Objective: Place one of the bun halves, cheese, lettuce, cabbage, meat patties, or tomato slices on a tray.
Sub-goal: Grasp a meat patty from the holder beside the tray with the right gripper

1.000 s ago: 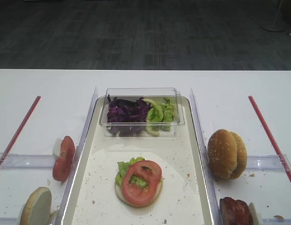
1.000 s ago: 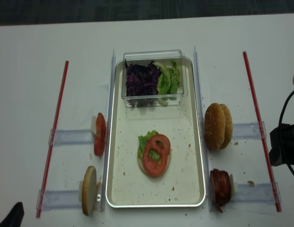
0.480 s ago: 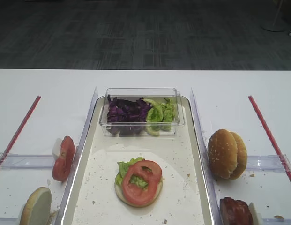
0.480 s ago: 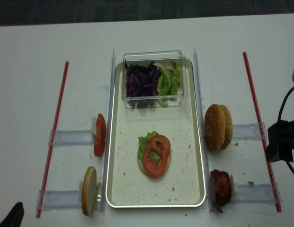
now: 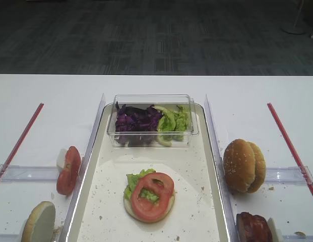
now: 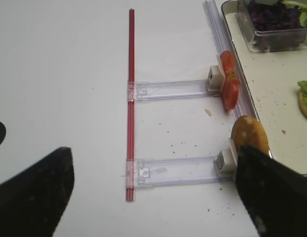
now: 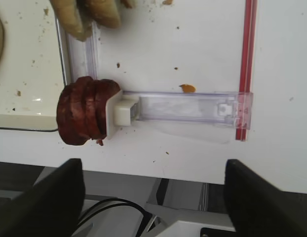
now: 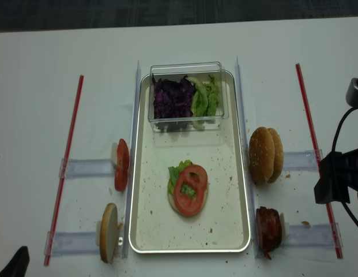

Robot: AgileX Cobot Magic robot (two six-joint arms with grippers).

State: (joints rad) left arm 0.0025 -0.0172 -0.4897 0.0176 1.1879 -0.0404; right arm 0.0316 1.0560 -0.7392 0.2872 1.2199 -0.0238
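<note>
On the tray (image 8: pixel 225 190) a bun half (image 8: pixel 189 206), lettuce (image 8: pixel 176 173) and tomato slice (image 8: pixel 190 189) are stacked; the meat patties (image 7: pixel 84 117) at five o'clock wait, the right pincer (image 7: pixel 153 197) gaping wide and empty above them.

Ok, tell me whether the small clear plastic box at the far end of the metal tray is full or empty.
Filled. The small clear plastic box holds dark purple shredded cabbage on its left and light green lettuce on its right.

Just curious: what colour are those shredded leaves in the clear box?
The cabbage is dark purple; clearest in the exterior high view.
</note>
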